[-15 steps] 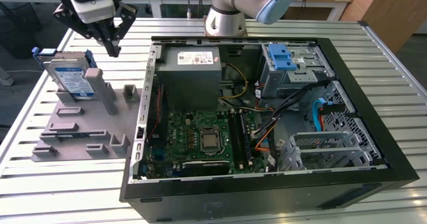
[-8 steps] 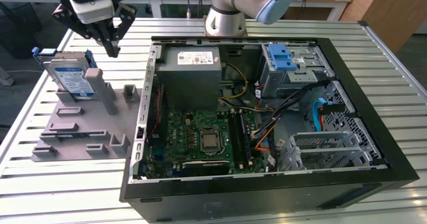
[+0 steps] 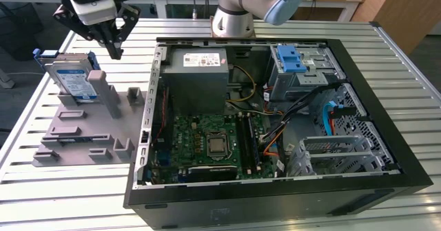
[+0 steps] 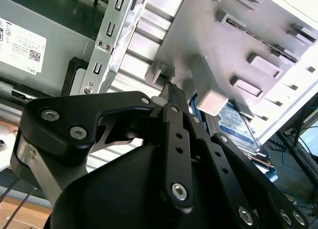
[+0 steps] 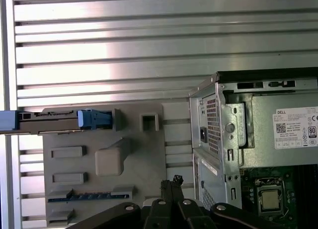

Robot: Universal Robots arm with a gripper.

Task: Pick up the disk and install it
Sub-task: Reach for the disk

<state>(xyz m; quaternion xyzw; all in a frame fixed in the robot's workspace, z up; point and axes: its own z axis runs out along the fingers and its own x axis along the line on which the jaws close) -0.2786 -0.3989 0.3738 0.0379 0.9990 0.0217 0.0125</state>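
The disk stands on its edge in a grey holder plate at the exterior view's left, its white-and-blue label facing out and a blue frame around it. My gripper hangs above the plate, just to the right of the disk in that view and apart from it. Its black fingers are shut tip to tip and hold nothing. The first wrist view has the disk edge-on beyond my gripper. In the second wrist view, part of the disk shows behind my gripper.
An open black computer case lies to the right of the plate, with motherboard, grey power supply and a drive cage with a blue latch. Grey posts rise from the plate. All rest on a slatted metal table.
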